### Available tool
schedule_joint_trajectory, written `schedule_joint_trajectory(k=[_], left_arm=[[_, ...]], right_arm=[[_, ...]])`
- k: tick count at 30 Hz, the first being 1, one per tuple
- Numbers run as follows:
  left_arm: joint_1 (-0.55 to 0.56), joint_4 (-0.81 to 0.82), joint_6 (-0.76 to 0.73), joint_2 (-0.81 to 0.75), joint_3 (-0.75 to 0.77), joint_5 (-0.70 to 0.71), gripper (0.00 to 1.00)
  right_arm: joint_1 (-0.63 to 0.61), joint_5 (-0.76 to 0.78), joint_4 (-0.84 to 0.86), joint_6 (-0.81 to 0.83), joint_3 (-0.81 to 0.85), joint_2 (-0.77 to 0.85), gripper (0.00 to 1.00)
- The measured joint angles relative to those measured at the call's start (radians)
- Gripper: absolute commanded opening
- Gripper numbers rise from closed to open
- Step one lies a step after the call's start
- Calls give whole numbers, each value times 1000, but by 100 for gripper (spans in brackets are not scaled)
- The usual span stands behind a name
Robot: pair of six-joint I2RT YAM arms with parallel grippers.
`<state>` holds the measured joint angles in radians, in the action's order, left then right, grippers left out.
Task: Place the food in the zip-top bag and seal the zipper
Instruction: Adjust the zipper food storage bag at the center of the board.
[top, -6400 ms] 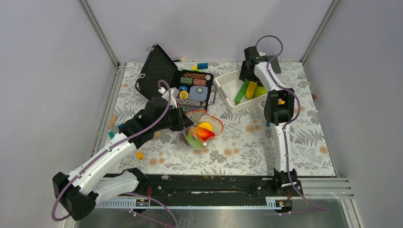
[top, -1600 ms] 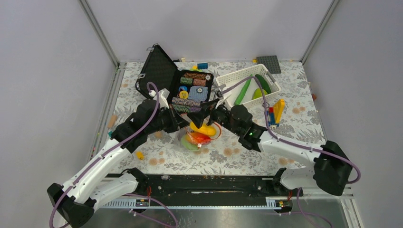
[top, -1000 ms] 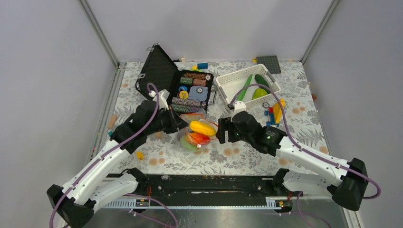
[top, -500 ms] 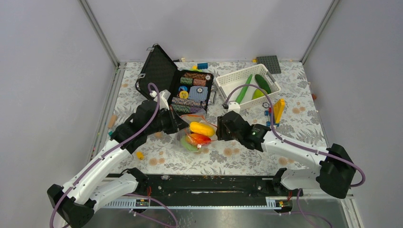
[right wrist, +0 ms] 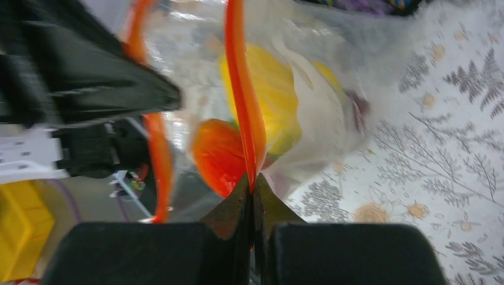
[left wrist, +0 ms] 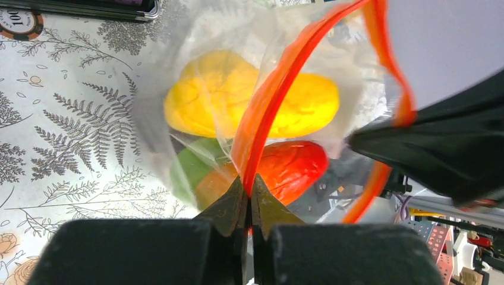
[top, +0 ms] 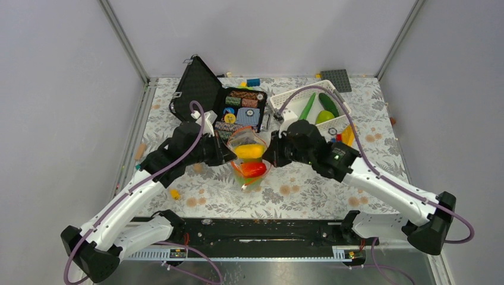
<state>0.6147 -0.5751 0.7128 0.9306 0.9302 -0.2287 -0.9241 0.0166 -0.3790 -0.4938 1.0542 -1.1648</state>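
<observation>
Top external: left hand [top: 230,155] and right hand [top: 267,155] pinch opposite zipper [left wrist: 267,101] edges.

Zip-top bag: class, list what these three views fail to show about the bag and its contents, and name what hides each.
- Top external: food beneath the yellow piece and red piece in the zip-top bag; overlapped, too small to count.
- Left wrist: the zipper's stretch inside the left pincer; its shut fingers cover it.
- Right wrist: what the dark piece at the bag's far edge is; blur and crinkled plastic.
</observation>
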Motion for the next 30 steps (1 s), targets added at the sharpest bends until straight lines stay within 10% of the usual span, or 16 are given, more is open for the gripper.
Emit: schedule_joint_trajectory(k=[10,20,30], left_arm=[[-1,-79,-38,-16,43,-19,2],[-1,-91,-42,-67,51,-22,2],[-1,-51,-39,19,51,-90,0]], right_arm=[[-1,-1,-329,47,331,-33,2],[-2,17,-412,59,317,-21,4],[-2,-64,-265,61,307,-238,43]])
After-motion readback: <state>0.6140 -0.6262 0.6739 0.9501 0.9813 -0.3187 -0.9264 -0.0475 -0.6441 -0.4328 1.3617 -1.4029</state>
